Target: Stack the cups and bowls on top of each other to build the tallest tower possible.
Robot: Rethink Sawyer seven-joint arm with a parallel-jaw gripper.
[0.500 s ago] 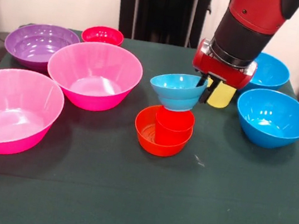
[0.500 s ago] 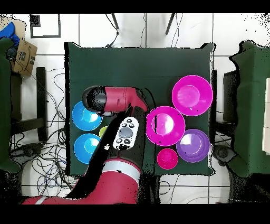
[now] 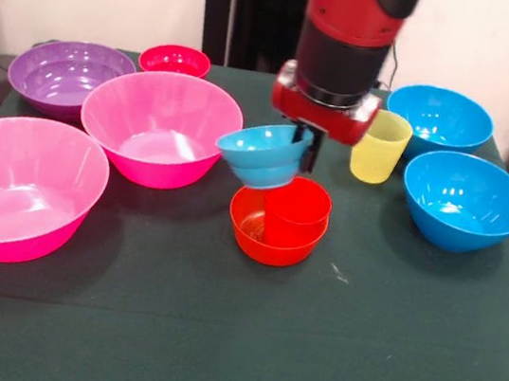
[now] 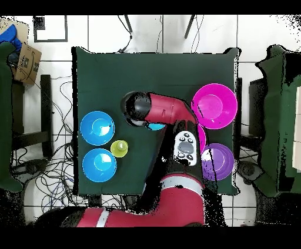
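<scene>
on the green table [image 3: 213, 338], left side of front view: two large pink bowls [image 3: 161, 125], purple bowl [image 3: 64, 74]; two blue bowls [image 3: 465, 199] at right. gripper [image 3: 301, 147] clenched on rim of small light-blue bowl [image 3: 260, 153], tilted, held above red cup [image 3: 296, 212] seated in small orange bowl [image 3: 262, 233]. yellow cup [image 3: 380, 146] upright behind.

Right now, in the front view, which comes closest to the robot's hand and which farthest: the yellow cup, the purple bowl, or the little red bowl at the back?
Measured from the hand, which holds a small light-blue bowl:
1. Yellow cup, just to its right in the picture.
2. Little red bowl, back and to the left.
3. Purple bowl, farther left, near the table's edge.
</scene>
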